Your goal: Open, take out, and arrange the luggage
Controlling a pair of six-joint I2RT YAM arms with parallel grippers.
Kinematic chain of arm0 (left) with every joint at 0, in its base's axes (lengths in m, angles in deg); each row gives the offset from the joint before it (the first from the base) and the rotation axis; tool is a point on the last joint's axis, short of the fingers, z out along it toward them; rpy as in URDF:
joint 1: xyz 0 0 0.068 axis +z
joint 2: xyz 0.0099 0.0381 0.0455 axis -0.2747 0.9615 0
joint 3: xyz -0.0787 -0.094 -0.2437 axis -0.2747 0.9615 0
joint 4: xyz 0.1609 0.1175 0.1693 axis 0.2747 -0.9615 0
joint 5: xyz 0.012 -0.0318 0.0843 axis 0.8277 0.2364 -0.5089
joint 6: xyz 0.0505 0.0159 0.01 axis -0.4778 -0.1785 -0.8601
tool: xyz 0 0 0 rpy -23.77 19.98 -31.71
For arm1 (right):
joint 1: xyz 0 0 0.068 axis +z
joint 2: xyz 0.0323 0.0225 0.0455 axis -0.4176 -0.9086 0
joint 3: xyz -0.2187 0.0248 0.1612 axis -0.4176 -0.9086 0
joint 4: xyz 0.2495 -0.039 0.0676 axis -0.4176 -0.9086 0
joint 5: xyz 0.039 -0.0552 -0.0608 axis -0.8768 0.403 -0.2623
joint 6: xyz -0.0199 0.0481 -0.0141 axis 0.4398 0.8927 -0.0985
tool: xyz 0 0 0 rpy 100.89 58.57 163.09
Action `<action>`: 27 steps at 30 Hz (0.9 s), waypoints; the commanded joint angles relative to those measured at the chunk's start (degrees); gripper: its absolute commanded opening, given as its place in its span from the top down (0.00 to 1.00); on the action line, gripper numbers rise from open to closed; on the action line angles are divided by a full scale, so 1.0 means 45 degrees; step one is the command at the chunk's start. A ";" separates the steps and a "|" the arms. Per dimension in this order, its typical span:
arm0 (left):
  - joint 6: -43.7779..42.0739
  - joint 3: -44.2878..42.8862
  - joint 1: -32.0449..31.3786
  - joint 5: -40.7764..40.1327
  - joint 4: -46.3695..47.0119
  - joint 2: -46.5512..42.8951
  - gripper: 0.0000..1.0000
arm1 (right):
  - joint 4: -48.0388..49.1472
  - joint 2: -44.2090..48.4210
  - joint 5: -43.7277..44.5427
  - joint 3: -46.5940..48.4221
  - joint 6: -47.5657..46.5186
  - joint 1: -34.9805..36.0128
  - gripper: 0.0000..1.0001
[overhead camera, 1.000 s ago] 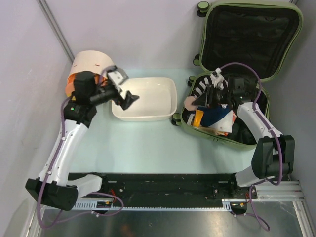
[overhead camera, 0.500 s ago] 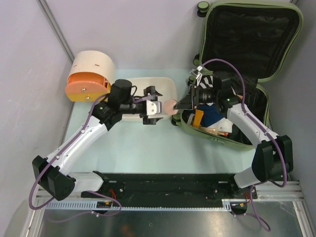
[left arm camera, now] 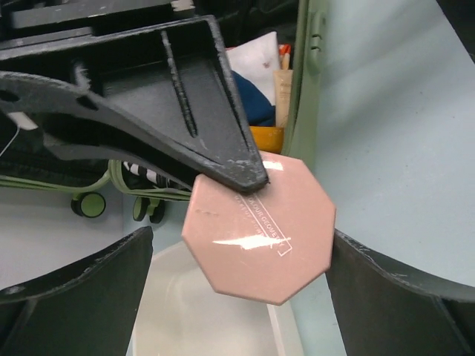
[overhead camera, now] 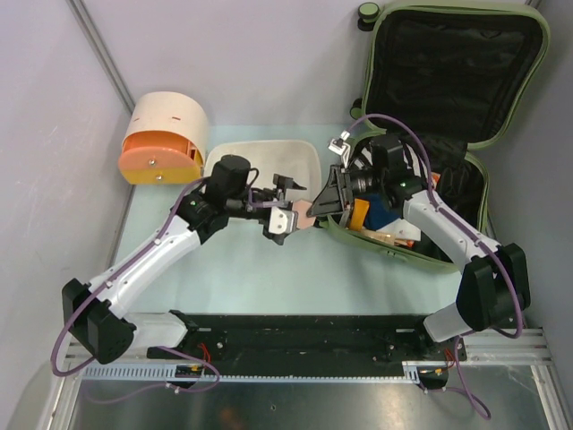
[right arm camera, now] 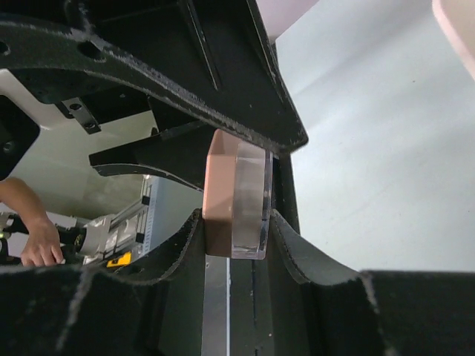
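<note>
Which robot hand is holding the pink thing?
The right gripper: its jaws pinch the pink octagon, while the left gripper stands wide open around it.

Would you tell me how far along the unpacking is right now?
Done: the luggage lies open. In hand: the right gripper holds a pink octagonal case inside the open left gripper, by the white tub. Left: other items lie inside the luggage.

Robotics lab cell, plain grey partition walls point(overhead camera: 36, 107), pale table point(overhead camera: 233, 269), black mounting rail point(overhead camera: 295, 336), aluminium frame point(overhead camera: 501, 342)
</note>
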 commanded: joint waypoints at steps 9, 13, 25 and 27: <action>-0.1994 0.1167 -0.0475 0.2102 0.0100 -0.1303 0.12 | -0.0888 -0.0093 -0.0960 0.0337 -0.1018 0.0592 1.00; -0.1917 0.1304 -0.0612 0.2142 0.0081 -0.1596 0.14 | -0.0928 -0.0112 -0.1097 0.0317 -0.1057 0.0709 1.00; -0.1663 0.1324 -0.0670 0.1850 0.0100 -0.1421 0.50 | -0.0654 -0.0210 -0.1156 0.0337 -0.1077 0.0885 1.00; -0.1430 0.1246 -0.0670 0.1733 0.0081 -0.1382 0.59 | -0.0654 -0.0190 -0.0923 0.0317 -0.1038 0.0788 0.80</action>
